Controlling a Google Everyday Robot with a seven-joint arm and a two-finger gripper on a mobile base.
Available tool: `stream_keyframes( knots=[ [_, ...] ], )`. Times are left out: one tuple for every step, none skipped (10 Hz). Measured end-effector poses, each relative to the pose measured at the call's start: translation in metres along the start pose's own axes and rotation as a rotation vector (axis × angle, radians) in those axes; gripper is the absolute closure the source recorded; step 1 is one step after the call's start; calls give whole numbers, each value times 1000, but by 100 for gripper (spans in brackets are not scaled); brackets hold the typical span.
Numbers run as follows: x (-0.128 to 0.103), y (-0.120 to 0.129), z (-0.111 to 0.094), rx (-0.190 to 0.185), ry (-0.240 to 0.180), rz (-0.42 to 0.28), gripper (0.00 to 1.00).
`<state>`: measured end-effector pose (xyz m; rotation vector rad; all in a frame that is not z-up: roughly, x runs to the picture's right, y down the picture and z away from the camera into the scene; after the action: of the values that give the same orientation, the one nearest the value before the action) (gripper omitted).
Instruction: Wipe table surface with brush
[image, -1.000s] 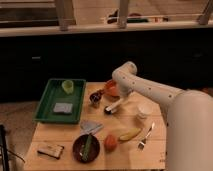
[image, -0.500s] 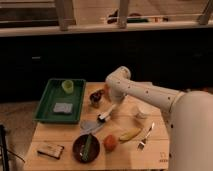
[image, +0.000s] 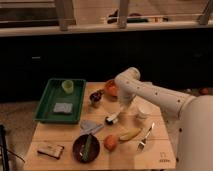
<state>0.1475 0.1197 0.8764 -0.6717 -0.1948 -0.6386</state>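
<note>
Camera view, looking down onto the table surface (image: 60, 136), light tan planks, largest thing by far, bearing all the rest; next in bulk, white robot arm (image: 160, 97) stretched in from the right, bent at a rounded elbow over the table's far middle, forearm angled down toward the centre; at far left, green tray (image: 44, 107), holding a pale yellow-green cup (image: 67, 86) at its back and a flat grey pad (image: 62, 107) in its middle; near the front edge, dark round bowl (image: 75, 145) with something green (image: 87, 146) lying in it; just behind that bowl, flat grey cloth (image: 90, 126); at front left, small flat packet (image: 50, 150); right of the bowl, banana (image: 130, 134) lying flat, round orange fruit (image: 111, 142) just beside its left end; further right, silvery fork (image: 145, 136), slanted; behind the fork, white cup (image: 142, 111), upright; at the far middle, orange bowl-like thing (image: 111, 89) partly hidden by the arm, small dark cup (image: 95, 97) just left of it; at the table's centre, between cloth and white cup, brush (image: 112, 119), white handle slanting up to the right, small black head lowest, at the wood; smallest, gripper (image: 118, 113) at the forearm's tip, just above the table's centre, pressed together on the upper end of the brush handle.
</note>
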Motion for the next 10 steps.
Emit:
stream_keyframes(
  knots=[
    [10, 3, 0, -7, 9, 19, 100],
    [20, -1, 0, -10, 20, 47, 100],
    [30, -8, -1, -9, 36, 64, 100],
    [38, -15, -1, -7, 47, 78, 100],
    [47, -26, -1, 0, 56, 96, 100],
    [51, -36, -2, 11, 59, 104, 100],
    [53, -43, -3, 20, 57, 112, 100],
    [52, -46, -2, 22, 54, 105, 100],
    [45, -52, -2, 23, 49, 87, 100],
    [32, -61, 0, 28, 36, 60, 100]
  ],
)
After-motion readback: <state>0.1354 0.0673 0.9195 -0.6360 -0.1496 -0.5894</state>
